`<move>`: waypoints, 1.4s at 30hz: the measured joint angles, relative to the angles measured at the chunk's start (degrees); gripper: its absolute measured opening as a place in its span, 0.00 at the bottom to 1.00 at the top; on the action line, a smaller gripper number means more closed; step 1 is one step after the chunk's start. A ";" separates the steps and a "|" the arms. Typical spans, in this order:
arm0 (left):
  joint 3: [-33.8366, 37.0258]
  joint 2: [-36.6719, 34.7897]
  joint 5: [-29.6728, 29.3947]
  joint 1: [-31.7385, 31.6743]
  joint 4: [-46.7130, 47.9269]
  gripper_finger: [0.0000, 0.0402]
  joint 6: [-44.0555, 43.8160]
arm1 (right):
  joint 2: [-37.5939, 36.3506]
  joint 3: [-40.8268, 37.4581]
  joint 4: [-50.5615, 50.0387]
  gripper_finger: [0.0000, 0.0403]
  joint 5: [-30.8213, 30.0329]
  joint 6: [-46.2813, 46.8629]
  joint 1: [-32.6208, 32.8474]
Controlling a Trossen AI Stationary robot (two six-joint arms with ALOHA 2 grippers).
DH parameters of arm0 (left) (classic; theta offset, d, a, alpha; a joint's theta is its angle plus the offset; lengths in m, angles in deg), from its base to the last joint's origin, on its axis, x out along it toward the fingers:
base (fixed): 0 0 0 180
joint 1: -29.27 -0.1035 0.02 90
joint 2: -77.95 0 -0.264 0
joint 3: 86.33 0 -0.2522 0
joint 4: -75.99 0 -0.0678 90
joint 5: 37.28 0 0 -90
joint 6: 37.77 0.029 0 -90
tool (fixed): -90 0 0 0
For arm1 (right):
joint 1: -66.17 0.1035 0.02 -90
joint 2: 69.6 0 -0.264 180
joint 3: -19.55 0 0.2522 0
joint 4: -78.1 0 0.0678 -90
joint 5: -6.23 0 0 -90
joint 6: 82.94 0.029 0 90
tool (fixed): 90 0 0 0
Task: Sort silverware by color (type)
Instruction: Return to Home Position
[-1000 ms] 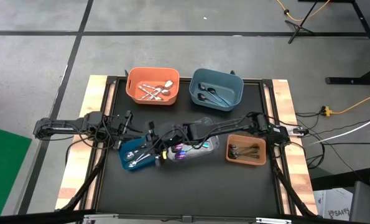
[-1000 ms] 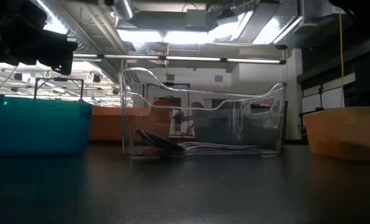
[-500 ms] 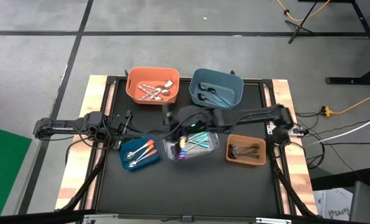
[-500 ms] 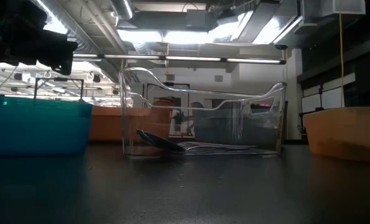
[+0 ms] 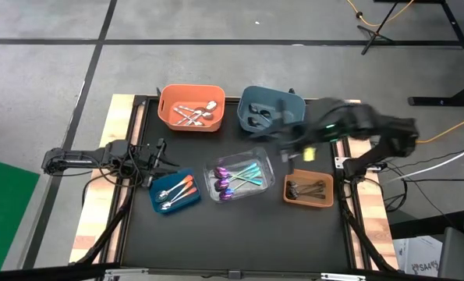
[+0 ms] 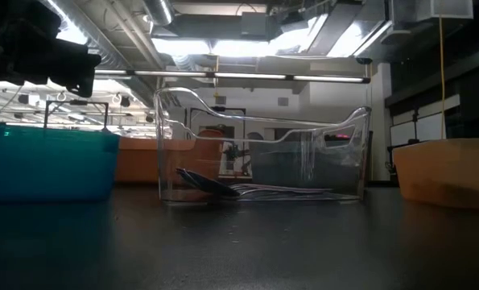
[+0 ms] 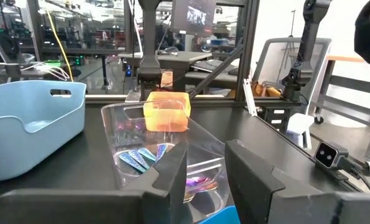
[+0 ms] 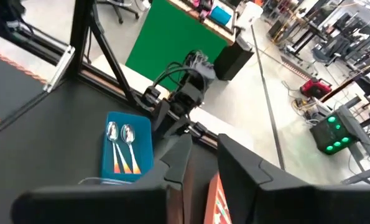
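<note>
Across one black mat (image 5: 239,234) edged with pale wood, five bins, all holding silverware. At the far edge, one rounded orange plastic bin (image 5: 163,109) with plain silver spoons (image 5: 194,115), roughly four, lying crossed. Beside it, one grey-blue bin (image 5: 298,105) with dark spoons (image 5: 256,119), count unclear under the right arm (image 5: 356,121).

Nearer, three in a row: one small blue bin (image 5: 157,204) with three orange-handled spoons (image 8: 124,146), two overlapping; one glossy clear bin (image 5: 267,168) with iridescent purple-teal pieces (image 5: 233,179), piled too close to count; one brown bin (image 5: 290,199) with a few dark pieces (image 5: 308,188).

Low at the left edge, left gripper (image 7: 206,149), just beside the small blue bin, fingers parted, gripping nothing. High over the far right part, right gripper (image 8: 204,142), fingers a little apart, likewise empty.

Below, grey concrete floor (image 5: 44,70) with dark seams, green panel (image 5: 5,203) at left, yellow cable (image 5: 450,125) at right. Overhead, pipes (image 6: 126,32) and strip lights (image 6: 247,78).
</note>
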 joint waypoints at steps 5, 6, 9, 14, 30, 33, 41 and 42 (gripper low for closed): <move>0.00 0.00 -0.20 -0.02 0.04 0.26 0.00 | -8.47 0.00 -6.46 0.17 -0.19 0.29 -0.03; 0.00 -0.02 -0.44 -0.01 0.02 0.26 0.00 | -9.99 0.00 -7.49 0.17 -0.19 0.31 -0.05; 0.00 0.00 -0.84 0.00 0.07 0.26 0.00 | -14.58 0.00 -10.92 0.17 0.12 0.81 -0.03; 0.00 0.00 -0.90 0.00 0.07 0.26 0.00 | -20.46 -1.03 -13.18 0.17 0.72 8.23 -0.03; 0.00 0.00 -0.92 0.00 0.07 0.26 -0.02 | -35.43 -27.95 -5.20 0.17 5.89 23.00 -0.01; 0.00 0.00 -0.92 0.00 0.07 0.26 0.00 | -39.23 -34.89 -0.96 0.17 5.89 23.00 -0.01; 0.00 0.00 -0.92 0.00 0.07 0.26 0.00 | -52.27 -52.84 10.38 0.17 5.89 23.42 -0.01; 0.00 0.00 -0.92 0.00 0.07 0.26 -0.01 | -54.22 -55.01 11.87 0.17 5.89 23.42 -0.01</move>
